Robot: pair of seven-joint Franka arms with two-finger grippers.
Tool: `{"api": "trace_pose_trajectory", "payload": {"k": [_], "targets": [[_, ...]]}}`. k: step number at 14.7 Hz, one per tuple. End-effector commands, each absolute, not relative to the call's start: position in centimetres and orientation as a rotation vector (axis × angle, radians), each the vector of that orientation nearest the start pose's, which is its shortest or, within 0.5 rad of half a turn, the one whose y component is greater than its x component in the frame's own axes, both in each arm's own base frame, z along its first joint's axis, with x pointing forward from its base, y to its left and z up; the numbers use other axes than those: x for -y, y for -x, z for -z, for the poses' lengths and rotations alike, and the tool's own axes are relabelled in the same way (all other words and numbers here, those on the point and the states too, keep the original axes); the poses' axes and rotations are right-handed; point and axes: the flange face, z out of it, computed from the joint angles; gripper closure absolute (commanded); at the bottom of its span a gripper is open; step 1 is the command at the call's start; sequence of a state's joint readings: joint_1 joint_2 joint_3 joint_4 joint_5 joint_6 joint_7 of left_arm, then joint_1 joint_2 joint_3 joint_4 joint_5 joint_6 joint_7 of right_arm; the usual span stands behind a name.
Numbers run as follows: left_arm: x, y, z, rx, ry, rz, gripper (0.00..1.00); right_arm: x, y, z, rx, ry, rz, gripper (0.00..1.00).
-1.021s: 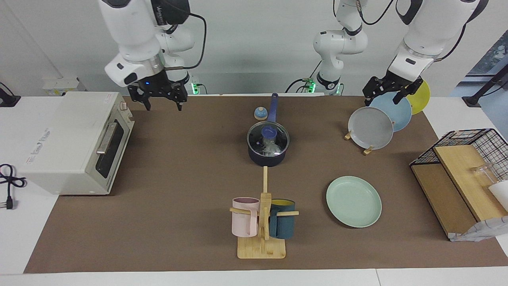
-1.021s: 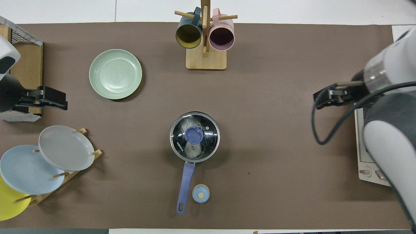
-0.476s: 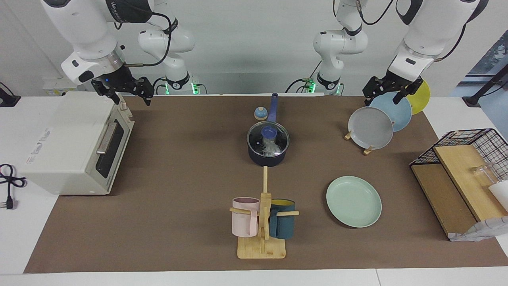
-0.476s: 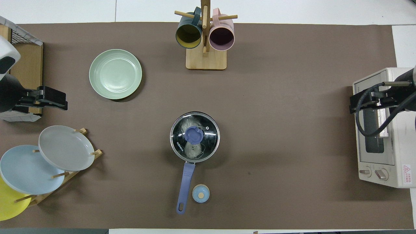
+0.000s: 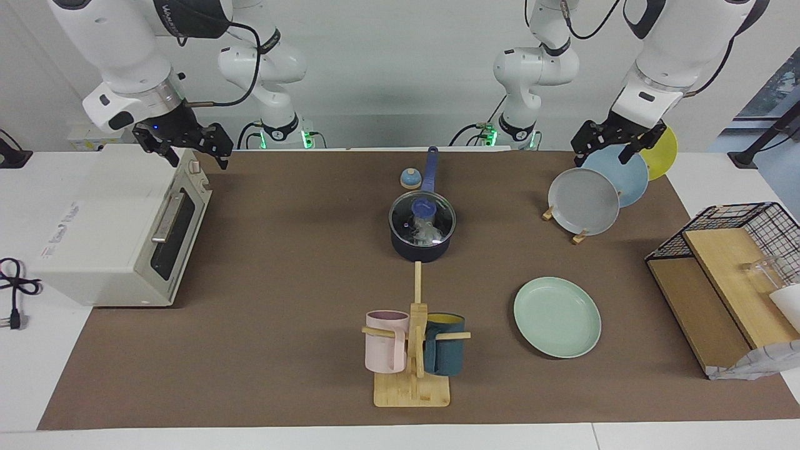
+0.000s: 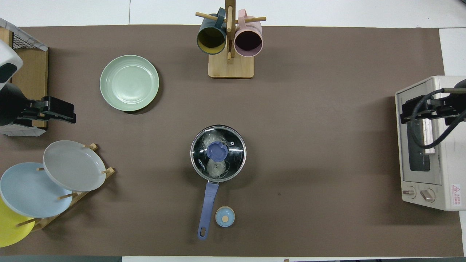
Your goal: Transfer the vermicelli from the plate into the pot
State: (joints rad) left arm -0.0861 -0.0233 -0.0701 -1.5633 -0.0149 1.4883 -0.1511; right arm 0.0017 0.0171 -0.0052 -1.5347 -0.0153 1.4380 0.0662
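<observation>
Overhead view is showing a brown mat [image 6: 309, 145] covering the white table, the vermicelli [image 6: 214, 165] lying inside the lidded pot [image 6: 218, 153], and the plate [image 6: 129, 83] sitting bare. Both grippers, left [image 5: 611, 150] and right [image 5: 190, 153], are hanging spread apart, holding nothing, against a pale wall.

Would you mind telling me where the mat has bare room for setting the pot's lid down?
The widest bare stretch lies between the pot and the toaster oven. A smaller patch sits between the pot, the mug stand and the green plate. It is crowded by the plate rack, under the left gripper, and beside the pot's handle, where a small blue timer stands.
</observation>
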Motion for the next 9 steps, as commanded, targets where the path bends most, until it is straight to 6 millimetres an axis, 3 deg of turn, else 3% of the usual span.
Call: {"api": "trace_pose_trajectory", "payload": {"k": [1,9], "targets": [[8.3,-52.3,-63.6,0.008,3.156,-0.087,0.0,1.0,-54.0,-61.9,-0.074,3.156,-0.165,0.0],[8.3,-52.4,-63.5,0.008,3.156,-0.09,0.0,0.8,-54.1,-63.1,-0.062,3.148,-0.133,0.0]]}}
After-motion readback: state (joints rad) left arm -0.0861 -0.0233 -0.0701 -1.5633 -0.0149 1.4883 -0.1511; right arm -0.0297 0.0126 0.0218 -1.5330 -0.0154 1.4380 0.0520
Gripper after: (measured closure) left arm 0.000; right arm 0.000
